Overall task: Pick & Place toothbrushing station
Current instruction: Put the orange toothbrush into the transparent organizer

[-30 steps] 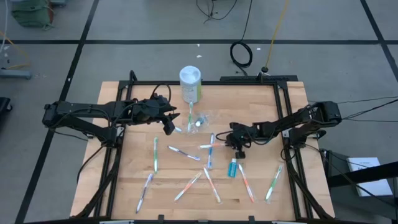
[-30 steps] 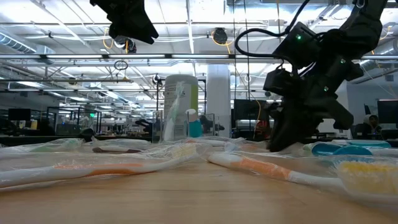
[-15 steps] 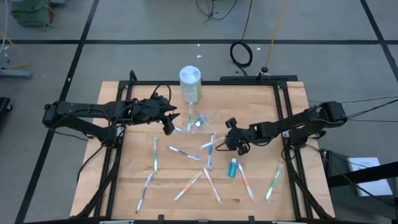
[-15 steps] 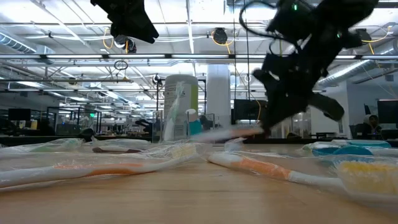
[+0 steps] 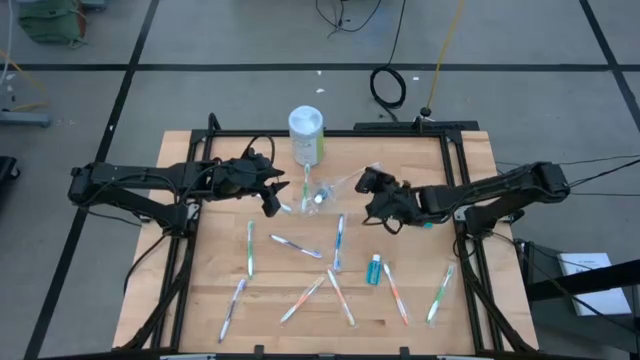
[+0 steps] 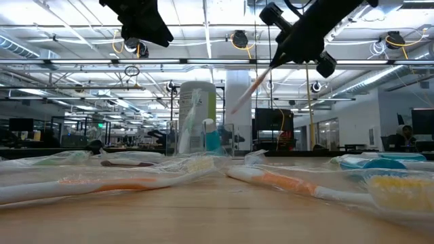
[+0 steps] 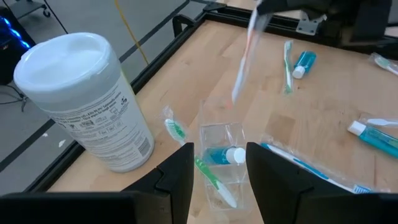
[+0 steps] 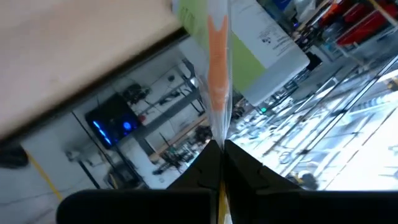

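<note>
High view: right gripper (image 5: pixel 372 190) lifted right of the clear cup (image 5: pixel 320 195), fingers clamped on an orange-handled toothbrush (image 8: pixel 217 74) in clear wrap
Left gripper (image 5: pixel 268 190): just left of the cup, fingers spread with nothing between
Cup: holds a green toothbrush (image 7: pixel 211 179) and toothpaste tube (image 7: pixel 222 155), near the white canister (image 5: pixel 306 133)
Table (image 5: pixel 200 270): more toothbrushes scattered

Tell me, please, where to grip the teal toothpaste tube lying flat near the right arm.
Probably across the middle of the toothpaste tube, from straight above: it lies flat on the table, so the jaws can close on its narrow sides.
</note>
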Available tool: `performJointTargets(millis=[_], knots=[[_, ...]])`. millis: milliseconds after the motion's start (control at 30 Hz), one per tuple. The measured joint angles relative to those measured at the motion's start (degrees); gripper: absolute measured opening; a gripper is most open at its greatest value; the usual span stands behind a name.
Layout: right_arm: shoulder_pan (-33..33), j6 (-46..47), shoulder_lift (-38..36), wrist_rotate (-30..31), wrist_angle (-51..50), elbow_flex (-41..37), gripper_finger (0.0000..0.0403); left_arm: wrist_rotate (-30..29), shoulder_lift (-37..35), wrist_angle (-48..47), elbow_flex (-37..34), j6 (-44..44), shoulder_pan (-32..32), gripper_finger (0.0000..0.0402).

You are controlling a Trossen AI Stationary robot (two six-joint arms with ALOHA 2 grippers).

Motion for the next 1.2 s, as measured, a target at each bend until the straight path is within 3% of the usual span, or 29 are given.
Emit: performJointTargets(millis=[233, 467, 600, 800, 967, 1200], knots=[[-3.4, -3.1, 0.6, -3.0, 0.3, 0.0, 0.0000, 0.0, 0.0, 0.1, 0.0, 0.0, 0.0, 0.0149], [-5.9, -5.1, 2.2, -11.8, 4.3, -2.8, 0.0000, 0.0, 0.0, 0.2, 0.0, -0.4, 0.0, 0.0149], [-7.0, -6.0, 2.2, -13.6, 11.4, -5.5, 0.0013, 0.0, 0.0, 0.2, 0.0, -0.5, 0.0, 0.0149], [-8.9, -3.3, 2.2, -21.1, 24.0, -9.6, 0.0057, -0.1, 0.0, 0.5, 0.0, -0.6, 0.0, 0.0149], [-10.3, 4.6, 2.2, -28.3, 26.8, -11.4, 0.0100, -0.2, 0.0, 0.7, 0.0, -1.1, 0.0, 0.0149], [-10.7, 19.3, 2.2, -29.6, 26.7, -14.2, 0.0155, -0.1, 0.0, 0.7, 0.0, -1.2, 0.0, 0.0149]])
